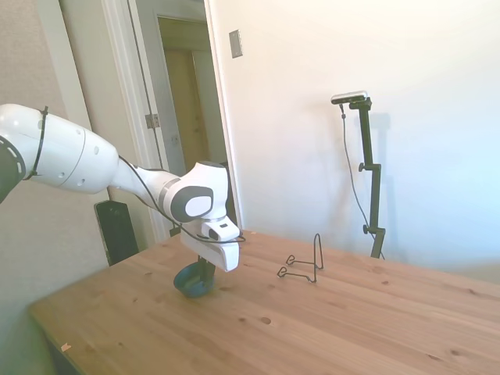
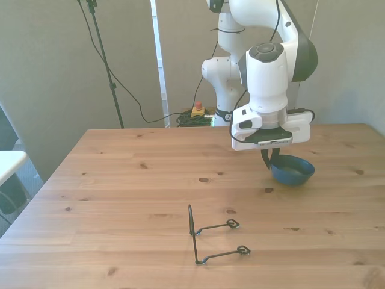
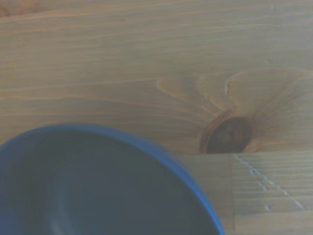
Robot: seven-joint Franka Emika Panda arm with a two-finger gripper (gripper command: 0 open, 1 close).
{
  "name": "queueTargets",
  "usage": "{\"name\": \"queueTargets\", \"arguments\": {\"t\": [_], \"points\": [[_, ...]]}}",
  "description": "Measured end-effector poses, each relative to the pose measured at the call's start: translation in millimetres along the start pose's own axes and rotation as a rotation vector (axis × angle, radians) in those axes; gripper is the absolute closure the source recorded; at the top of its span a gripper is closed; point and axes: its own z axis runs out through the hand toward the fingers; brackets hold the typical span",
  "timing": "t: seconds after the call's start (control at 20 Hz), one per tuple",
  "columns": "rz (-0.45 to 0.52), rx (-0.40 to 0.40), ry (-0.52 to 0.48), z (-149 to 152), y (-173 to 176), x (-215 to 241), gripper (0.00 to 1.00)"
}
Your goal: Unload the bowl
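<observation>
The white arm [image 1: 70, 160], smooth and glossy with a grey joint cap, reaches in low over the pale wooden table [image 1: 312, 328]. The gripper [image 1: 205, 269] points straight down, its dark fingers dipping onto the rim of the bowl [image 1: 192, 283], which sits on the table directly under it. From the side, the white camera housing covers the top of the fingers and only one dark stem shows, so whether they are pinching the rim or standing apart cannot be told.

In the front view the gripper [image 2: 267, 161] hangs over the bowl's [image 2: 293, 170] rim on the front view's left; both dark fingers show below the housing, reaching down onto that edge. The bowl is round, shallow, smooth blue, with a shaded inside.

Well clear of the gripper, nearer the camera and toward the front view's left, the wire rack [image 2: 207, 232] stands empty: a thin black upright hoop with two rods ending in small loops.

Up close from the wrist, the bowl [image 3: 98, 191] is a blurred blue arc cut off by the frame, beside a dark knot [image 3: 227, 135] in the wood grain.
</observation>
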Motion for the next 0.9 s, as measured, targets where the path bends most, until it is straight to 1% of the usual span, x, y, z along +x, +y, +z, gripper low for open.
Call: {"name": "queueTargets", "arguments": {"t": [0.45,0.6,0.7,0.9], "points": [[0.004,0.003,0.004,-2,1,3,0.00],[0.001,0.016,0.019,-8,-1,3,0.00],[-0.003,0.043,0.047,-16,-3,3,0.00],[-0.023,0.109,0.140,-37,-1,-2,0.00]]}}
